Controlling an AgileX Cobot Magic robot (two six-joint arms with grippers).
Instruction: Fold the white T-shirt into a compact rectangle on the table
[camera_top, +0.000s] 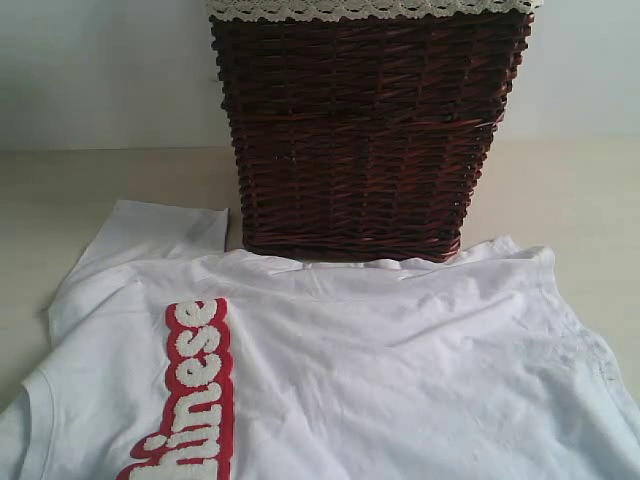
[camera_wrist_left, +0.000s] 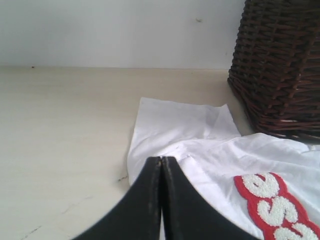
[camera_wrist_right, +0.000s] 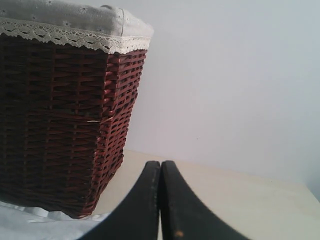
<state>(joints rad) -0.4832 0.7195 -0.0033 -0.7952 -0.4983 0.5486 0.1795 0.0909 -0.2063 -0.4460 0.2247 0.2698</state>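
The white T-shirt (camera_top: 400, 370) lies spread flat across the cream table (camera_top: 60, 200), its red-outlined lettering (camera_top: 200, 390) toward the left. One sleeve (camera_top: 160, 228) points to the back left. In the left wrist view my left gripper (camera_wrist_left: 161, 159) is shut with nothing in it, its black tips over the T-shirt (camera_wrist_left: 200, 145) near that sleeve. My right gripper (camera_wrist_right: 160, 163) is shut and empty too, above the table (camera_wrist_right: 250, 200) beside the basket, with a strip of the T-shirt (camera_wrist_right: 30, 225) under it. Neither gripper shows in the exterior view.
A tall dark brown wicker basket (camera_top: 365, 130) with a lace-trimmed liner (camera_top: 370, 8) stands at the back, touching the shirt's collar edge. It also appears in the left wrist view as the basket (camera_wrist_left: 280, 70) and in the right wrist view as the basket (camera_wrist_right: 60, 120). A pale wall rises behind.
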